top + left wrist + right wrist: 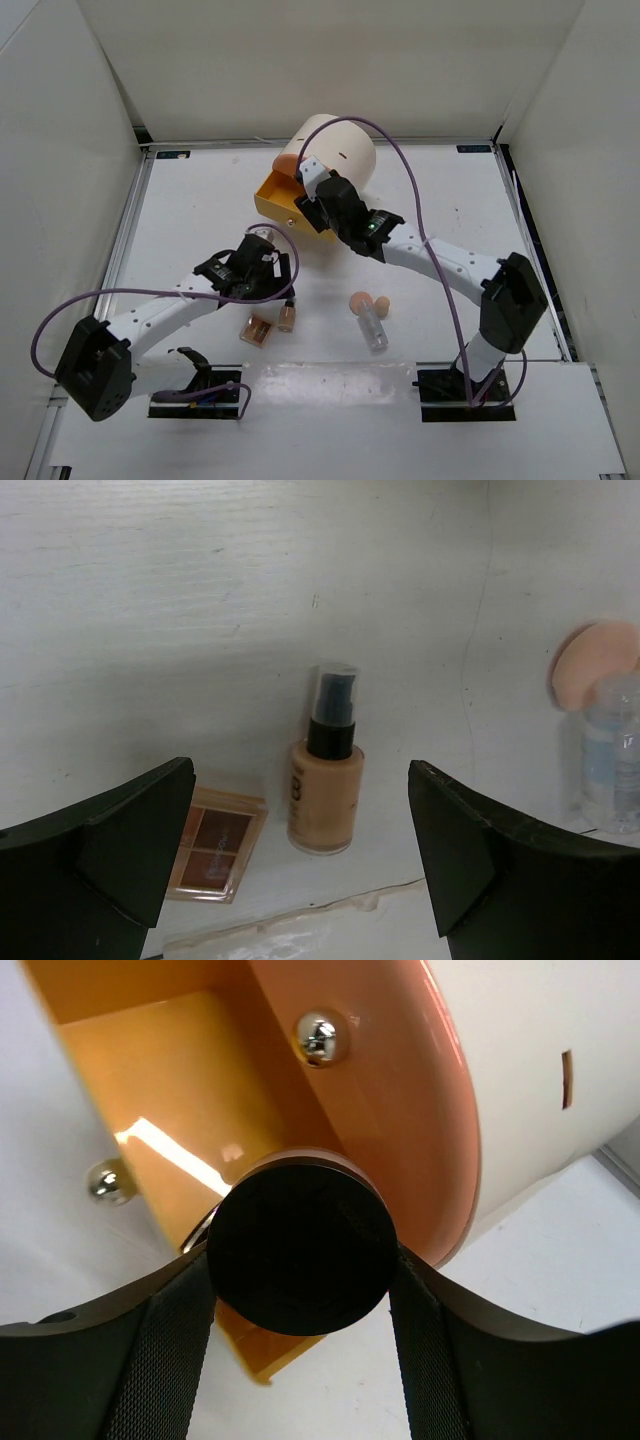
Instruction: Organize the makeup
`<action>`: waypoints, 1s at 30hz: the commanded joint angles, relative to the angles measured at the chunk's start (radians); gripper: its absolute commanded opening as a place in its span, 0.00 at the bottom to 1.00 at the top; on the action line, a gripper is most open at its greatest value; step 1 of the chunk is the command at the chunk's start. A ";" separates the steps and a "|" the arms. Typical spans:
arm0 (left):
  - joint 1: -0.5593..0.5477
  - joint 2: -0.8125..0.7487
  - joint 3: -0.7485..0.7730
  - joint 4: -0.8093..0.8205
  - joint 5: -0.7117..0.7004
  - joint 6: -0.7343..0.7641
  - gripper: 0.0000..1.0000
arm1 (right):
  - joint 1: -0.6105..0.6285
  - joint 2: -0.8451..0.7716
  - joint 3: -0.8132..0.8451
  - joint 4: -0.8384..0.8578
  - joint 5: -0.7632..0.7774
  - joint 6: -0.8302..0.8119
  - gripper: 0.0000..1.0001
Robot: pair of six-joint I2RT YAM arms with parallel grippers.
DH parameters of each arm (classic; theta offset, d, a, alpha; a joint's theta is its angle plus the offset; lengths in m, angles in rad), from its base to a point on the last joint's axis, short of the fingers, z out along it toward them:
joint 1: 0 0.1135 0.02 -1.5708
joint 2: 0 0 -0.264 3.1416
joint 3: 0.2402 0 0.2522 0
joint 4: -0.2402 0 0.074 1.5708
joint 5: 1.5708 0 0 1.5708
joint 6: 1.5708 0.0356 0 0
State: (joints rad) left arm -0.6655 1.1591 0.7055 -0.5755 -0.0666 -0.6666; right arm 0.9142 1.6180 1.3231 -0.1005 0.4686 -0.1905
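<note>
My right gripper [318, 196] is shut on a round dark compact [300, 1250] and holds it over the open orange-yellow drawer [190, 1070] of the cream cylinder box [338, 150]. My left gripper [268, 262] is open and empty, above the table near a foundation bottle [325, 790] and a small brown eyeshadow palette [215, 842]; both lie on the table between its jaws in the left wrist view. Peach sponges [368, 303] and a clear tube [375, 330] lie right of them. The sponge [592, 662] and the tube [610, 760] also show in the left wrist view.
The drawer [283, 203] juts out towards the left arm, with a second peach-orange drawer front [410, 1130] beside it. White walls close in the table. A taped strip [330, 380] runs along the near edge.
</note>
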 commanded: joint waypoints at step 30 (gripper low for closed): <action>-0.129 0.105 -0.034 0.054 -0.019 -0.007 0.89 | -0.031 -0.526 -0.219 -0.132 0.236 0.221 0.99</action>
State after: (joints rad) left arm -0.7666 1.2579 0.6971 -0.5064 -0.0677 -0.6552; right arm 0.8978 1.1366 1.1519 -0.1665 0.5522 -0.0444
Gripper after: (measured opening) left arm 0.914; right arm 0.987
